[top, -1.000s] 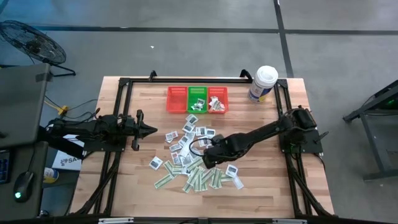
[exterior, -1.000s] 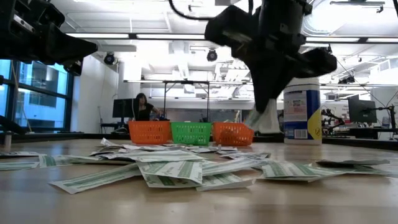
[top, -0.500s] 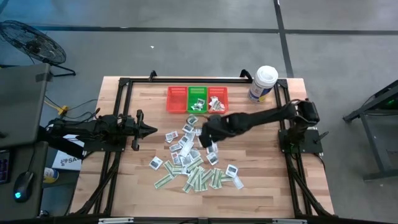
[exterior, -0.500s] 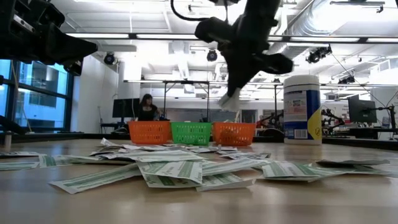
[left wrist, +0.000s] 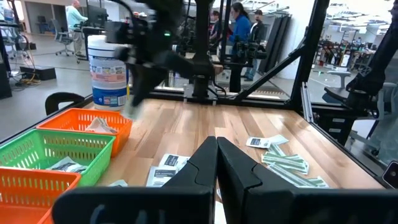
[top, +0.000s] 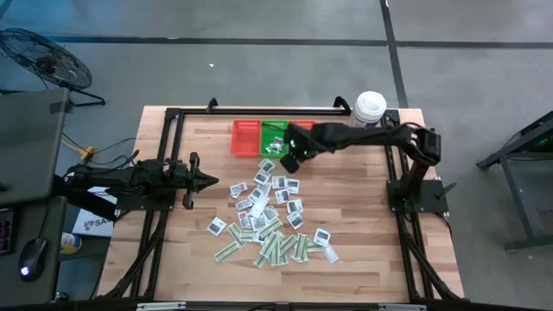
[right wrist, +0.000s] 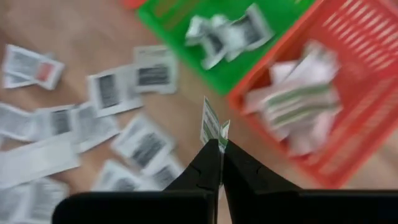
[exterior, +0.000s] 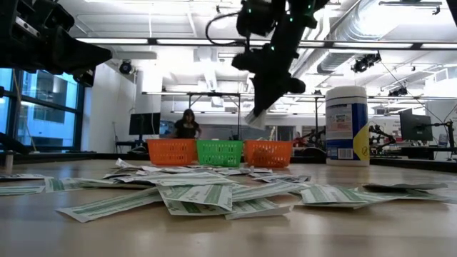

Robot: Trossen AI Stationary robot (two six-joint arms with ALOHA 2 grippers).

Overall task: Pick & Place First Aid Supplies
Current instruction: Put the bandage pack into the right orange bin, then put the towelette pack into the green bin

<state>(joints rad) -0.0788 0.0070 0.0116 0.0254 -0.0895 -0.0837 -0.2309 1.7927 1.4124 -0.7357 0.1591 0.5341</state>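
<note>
Many small flat packets point(top: 268, 216) lie scattered on the wooden table. Three mesh baskets stand in a row at the far edge: a red one point(top: 246, 138), a green one point(top: 275, 130) holding white packets point(right wrist: 230, 31), and an orange one point(right wrist: 348, 74) holding green-and-white strips point(right wrist: 298, 106). My right gripper point(top: 291, 158) hangs above the table just in front of the green and orange baskets, shut on one green-and-white strip packet point(right wrist: 211, 127). My left gripper point(top: 212, 180) waits shut and level at the table's left side. My right gripper pinches the strip packet by one end point(right wrist: 214, 142) between its two fingertips. The fingers point(exterior: 265, 96) slant downward from above. The packet sticks out past the fingertips, lifted clear of the table point(exterior: 255, 116).
A big white tub with a blue label point(top: 367, 111) stands at the far right, beside the right arm. A black frame point(top: 173, 117) runs around the table top. In the room beyond, a person point(exterior: 187, 125) stands behind the baskets.
My right gripper has risen from the packet pile and swung toward the table's far edge, to just in front of the baskets, rolling at the wrist on the way. It has stayed shut on the strip packet, which is carried clear of the table.
</note>
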